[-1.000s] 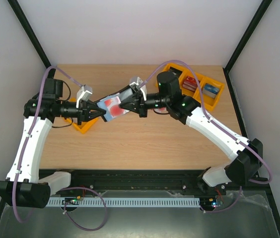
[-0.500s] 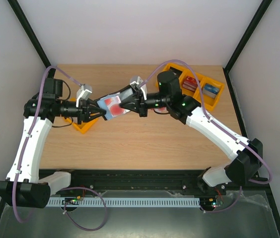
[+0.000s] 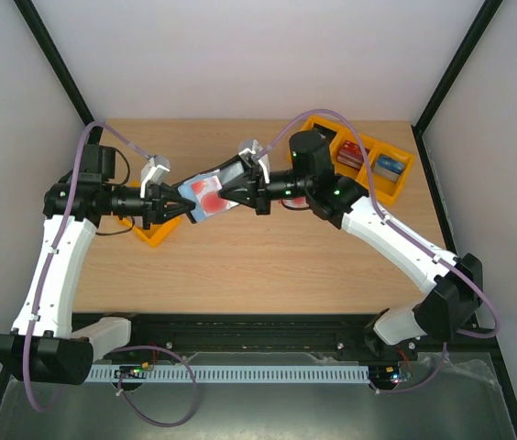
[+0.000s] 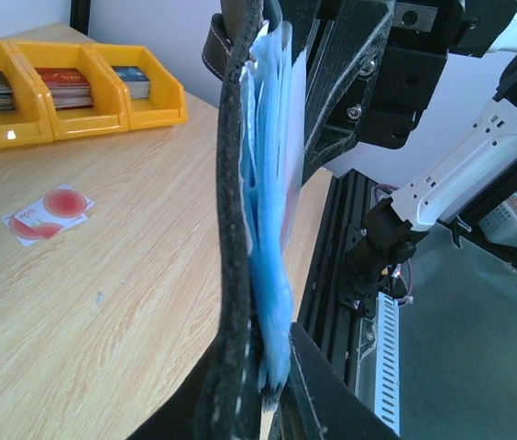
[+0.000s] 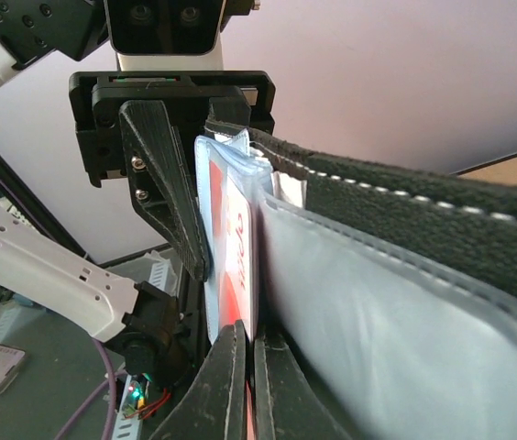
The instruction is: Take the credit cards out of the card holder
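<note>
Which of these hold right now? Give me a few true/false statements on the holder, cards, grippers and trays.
1. The left gripper grips the card holder above the table, and the right gripper pinches a card in it. True.
2. The card holder is folded shut. False: it is open, with a red-marked card showing in a pocket.
3. One credit card lies loose on the table. True.
4. The yellow trays are empty. False: they hold card stacks.

The table (image 3: 268,266) is viewed from above its near edge. Both wrist views are taken close up, facing each other; the holder (image 3: 211,192) is shared by all three.
</note>
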{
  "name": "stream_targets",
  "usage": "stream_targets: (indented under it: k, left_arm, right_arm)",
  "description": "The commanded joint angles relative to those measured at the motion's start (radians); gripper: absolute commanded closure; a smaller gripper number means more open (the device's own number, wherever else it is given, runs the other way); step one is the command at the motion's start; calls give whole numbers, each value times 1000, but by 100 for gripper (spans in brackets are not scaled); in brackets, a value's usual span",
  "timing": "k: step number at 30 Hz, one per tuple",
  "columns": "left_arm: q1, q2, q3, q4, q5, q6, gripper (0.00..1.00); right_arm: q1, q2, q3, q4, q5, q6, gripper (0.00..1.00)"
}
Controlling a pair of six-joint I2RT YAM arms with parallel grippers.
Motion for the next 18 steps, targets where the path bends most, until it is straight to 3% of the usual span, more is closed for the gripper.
stream_targets:
  k: [1, 6, 18]
  left_arm:
    - [-3, -7, -8, 7, 60, 9, 87]
    - [-3, -9, -13, 14, 57, 5, 98]
    - [3, -14, -29, 55, -5, -40, 98]
  right_arm:
    - [8, 19, 15, 19, 3, -7, 98]
    - [9, 17, 32, -5, 20, -27, 98]
    - [-95, -51, 55, -239, 168, -140, 98]
